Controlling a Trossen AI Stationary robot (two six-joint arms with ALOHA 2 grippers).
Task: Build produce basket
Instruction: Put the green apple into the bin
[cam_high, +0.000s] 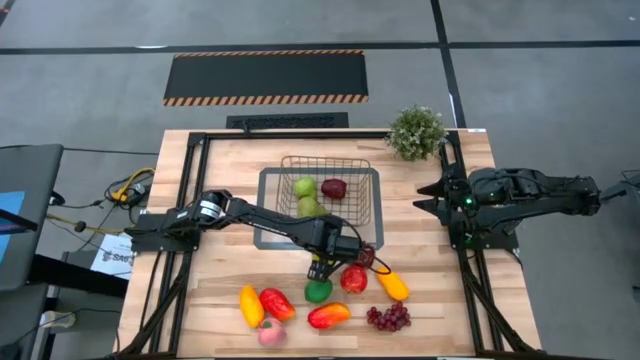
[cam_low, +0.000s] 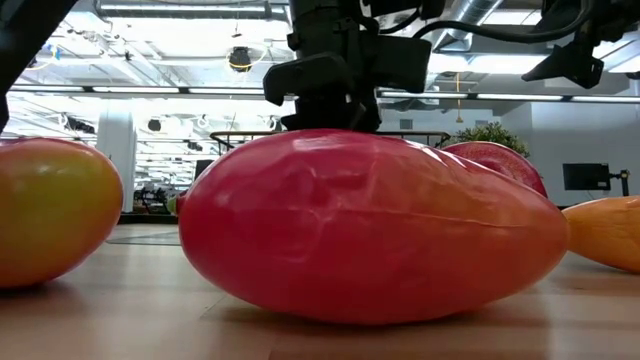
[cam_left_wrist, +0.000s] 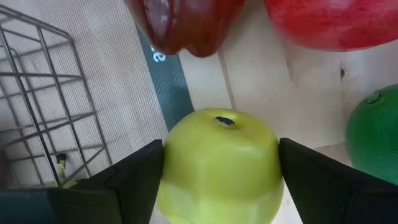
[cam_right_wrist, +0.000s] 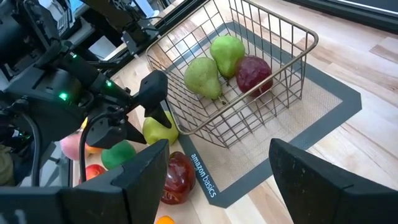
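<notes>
My left gripper (cam_high: 322, 268) points down at the mat's near edge, shut on a yellow-green apple (cam_left_wrist: 221, 162), which also shows in the right wrist view as the apple (cam_right_wrist: 158, 130). The wire basket (cam_high: 330, 160) stands on a grey mat (cam_right_wrist: 323, 118). It holds two green pears (cam_right_wrist: 214, 65) and a maroon fruit (cam_right_wrist: 252, 71). More produce lies on the wood near the front edge: a dark green fruit (cam_high: 318, 291), a red one (cam_high: 353, 279), an orange one (cam_high: 393, 286) and purple grapes (cam_high: 388, 317). My right gripper (cam_right_wrist: 217, 180) waits open at the table's right side. My left gripper pinches the apple between its two fingers, one on each side of its body (cam_left_wrist: 171, 168). The fingers (cam_left_wrist: 134, 180) come from above, pointing down. The apple stands upright with its stem dimple (cam_left_wrist: 225, 121) up; whether it rests on the table, I cannot tell.
A maroon fruit (cam_left_wrist: 186, 25) and a red one (cam_left_wrist: 336, 22) lie close to the right of the apple. Yellow (cam_high: 250, 305), red (cam_high: 277, 303) and pink (cam_high: 271, 333) fruits and a red-orange one (cam_high: 328, 316) lie front left. A potted plant (cam_high: 416, 131) stands at the far right.
</notes>
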